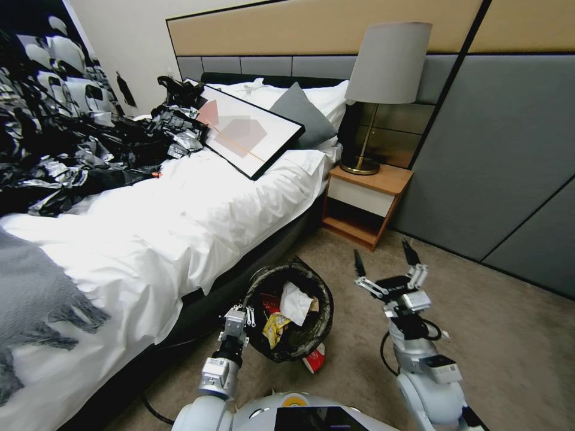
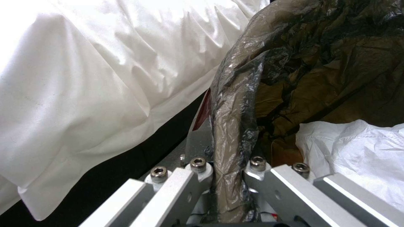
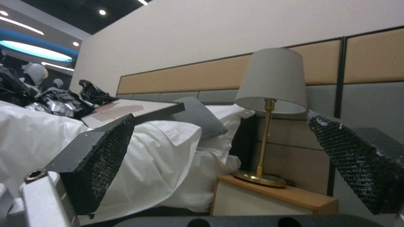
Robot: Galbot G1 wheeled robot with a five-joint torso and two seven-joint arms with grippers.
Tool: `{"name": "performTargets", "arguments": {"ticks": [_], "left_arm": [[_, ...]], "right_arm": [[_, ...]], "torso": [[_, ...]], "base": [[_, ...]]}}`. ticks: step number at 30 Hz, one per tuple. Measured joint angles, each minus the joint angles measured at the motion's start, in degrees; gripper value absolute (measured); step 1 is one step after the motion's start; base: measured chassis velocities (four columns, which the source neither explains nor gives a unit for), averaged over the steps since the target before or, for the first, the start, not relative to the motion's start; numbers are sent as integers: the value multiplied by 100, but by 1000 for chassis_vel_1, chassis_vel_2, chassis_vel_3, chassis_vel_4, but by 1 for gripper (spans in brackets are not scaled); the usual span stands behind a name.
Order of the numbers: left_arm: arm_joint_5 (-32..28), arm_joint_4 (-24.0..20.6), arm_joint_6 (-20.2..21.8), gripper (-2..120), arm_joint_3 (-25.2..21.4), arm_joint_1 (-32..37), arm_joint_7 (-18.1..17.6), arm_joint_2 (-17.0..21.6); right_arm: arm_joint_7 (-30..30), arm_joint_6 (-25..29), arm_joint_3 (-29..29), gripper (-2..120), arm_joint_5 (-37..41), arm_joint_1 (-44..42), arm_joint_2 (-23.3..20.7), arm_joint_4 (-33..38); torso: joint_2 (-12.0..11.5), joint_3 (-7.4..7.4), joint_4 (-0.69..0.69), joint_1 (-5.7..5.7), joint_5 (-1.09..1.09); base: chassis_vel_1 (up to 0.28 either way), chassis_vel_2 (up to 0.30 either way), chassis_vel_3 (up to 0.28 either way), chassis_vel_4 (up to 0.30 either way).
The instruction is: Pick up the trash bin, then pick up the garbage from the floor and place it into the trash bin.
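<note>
The trash bin, lined with a crinkly black bag, hangs tilted above the carpet beside the bed. My left gripper is shut on its left rim; in the left wrist view the liner-covered rim runs between the left gripper's jaws. Garbage lies inside the bin: a white tissue, a yellow wrapper and a red wrapper. A red-and-white wrapper shows just under the bin. Right of the bin, my right gripper stands open and holds nothing, fingers pointing up.
The white bed is close on the left, carrying a framed picture, black bags and a grey throw. A wooden nightstand with a lamp stands ahead. The grey wall panel bounds open carpet on the right.
</note>
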Motion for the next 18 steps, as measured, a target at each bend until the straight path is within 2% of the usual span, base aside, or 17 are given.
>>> {"name": "performTargets", "arguments": {"ticks": [12, 15, 17, 18], "left_arm": [[-111, -57, 13, 1, -118, -10, 4, -18], [-156, -95, 45, 1, -151, -21, 8, -16], [-224, -154, 113, 1, -187, -24, 12, -8], [-224, -154, 113, 1, -187, -24, 12, -8]], "right_arm": [[107, -83, -125, 100, 68, 72, -6, -411], [110, -188, -152, 100, 113, 165, -79, -464], [181, -518, -237, 100, 253, 303, -211, -532], [181, -518, -237, 100, 253, 303, -211, -532]], "torso": [[0, 0, -1, 1, 0], [0, 0, -1, 1, 0], [0, 0, -1, 1, 0], [0, 0, -1, 1, 0]], "base": [[0, 0, 0, 0], [0, 0, 0, 0], [0, 0, 0, 0], [0, 0, 0, 0]]}}
